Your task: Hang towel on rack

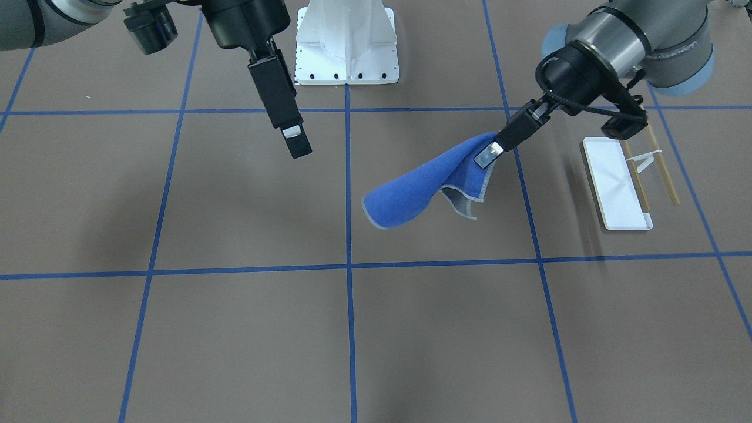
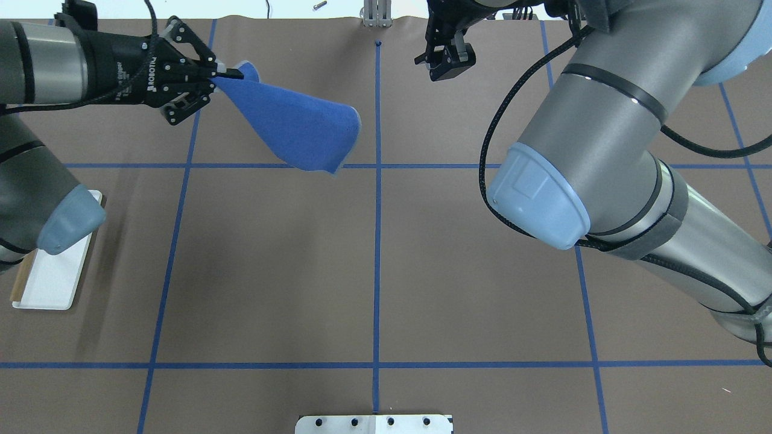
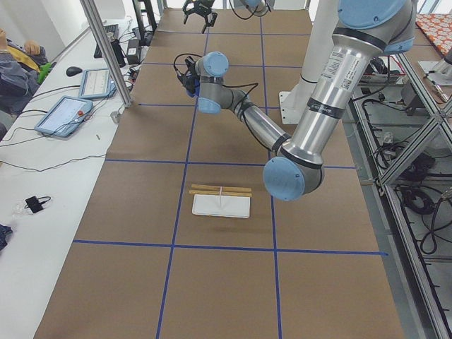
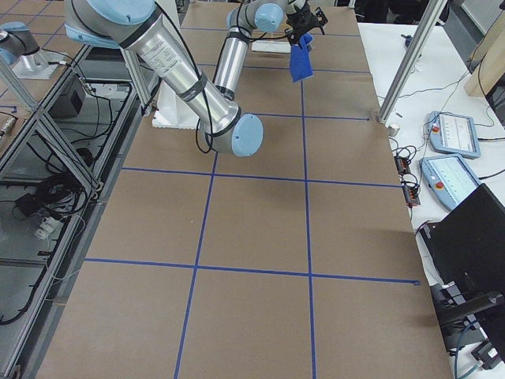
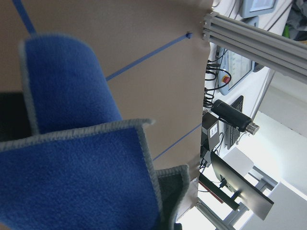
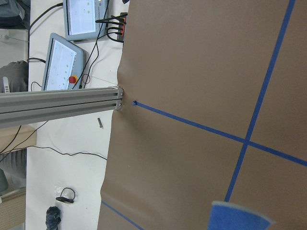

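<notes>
Aloft in left claw (image 1: 490,154), towel (image 1: 411,194) aslant, free end away from rack (image 1: 617,182).

The towel (image 1: 411,194) is hanging from the left pincer (image 1: 491,154) above the worktop (image 1: 235,329), between the rack (image 1: 617,182) and the right pincer (image 1: 296,141). The rack is standing on the worktop, apart from the towel.

**A Robotics Lab Is Showing Itself**

A left arm (image 2: 42,66) and a right arm (image 2: 603,138), both industrial, are reaching over a brown-papered table (image 1: 235,329) that blue tape lines (image 1: 348,194) are dividing into squares. Teach pendants (image 4: 453,132) are lying on a white side bench (image 4: 375,59). An aluminium extrusion post (image 6: 57,103) is standing at the table's edge, and an operator (image 3: 18,67) is sitting alongside.
</notes>
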`<action>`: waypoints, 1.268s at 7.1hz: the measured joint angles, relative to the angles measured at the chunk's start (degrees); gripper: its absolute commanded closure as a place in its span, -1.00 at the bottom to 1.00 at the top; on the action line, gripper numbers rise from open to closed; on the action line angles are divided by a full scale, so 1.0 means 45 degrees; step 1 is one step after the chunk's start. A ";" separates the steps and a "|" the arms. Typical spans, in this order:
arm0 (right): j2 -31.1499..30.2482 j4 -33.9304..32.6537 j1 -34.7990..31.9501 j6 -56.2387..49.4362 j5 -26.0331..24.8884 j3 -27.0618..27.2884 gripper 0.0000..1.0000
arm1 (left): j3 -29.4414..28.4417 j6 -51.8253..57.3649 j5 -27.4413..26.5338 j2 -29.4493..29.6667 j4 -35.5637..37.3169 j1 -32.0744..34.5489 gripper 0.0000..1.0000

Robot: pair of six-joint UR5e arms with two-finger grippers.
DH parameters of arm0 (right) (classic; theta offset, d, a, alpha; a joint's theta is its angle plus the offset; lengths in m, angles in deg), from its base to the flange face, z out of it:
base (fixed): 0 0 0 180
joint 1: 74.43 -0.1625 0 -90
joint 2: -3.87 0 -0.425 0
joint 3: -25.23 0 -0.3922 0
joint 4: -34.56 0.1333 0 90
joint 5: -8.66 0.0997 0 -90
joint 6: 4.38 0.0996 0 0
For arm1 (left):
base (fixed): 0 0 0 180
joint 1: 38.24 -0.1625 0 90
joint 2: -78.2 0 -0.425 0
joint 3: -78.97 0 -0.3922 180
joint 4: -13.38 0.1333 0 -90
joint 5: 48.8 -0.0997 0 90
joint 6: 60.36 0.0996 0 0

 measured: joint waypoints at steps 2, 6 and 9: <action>-0.0860 0.0011 -0.0112 -0.1490 0.0006 0.0304 -1.00 | 0.1106 0.4892 -0.0402 -0.3427 -0.0578 0.0422 1.00; -0.1483 0.0038 -0.0122 -0.2570 -0.0084 0.0354 -1.00 | 0.0936 0.7708 -0.1681 -0.6367 -0.3394 0.0987 1.00; -0.1782 0.0044 -0.0208 -0.3270 -0.0095 0.0354 -1.00 | -0.0465 0.7824 -0.1576 -0.8181 -0.6661 0.1322 1.00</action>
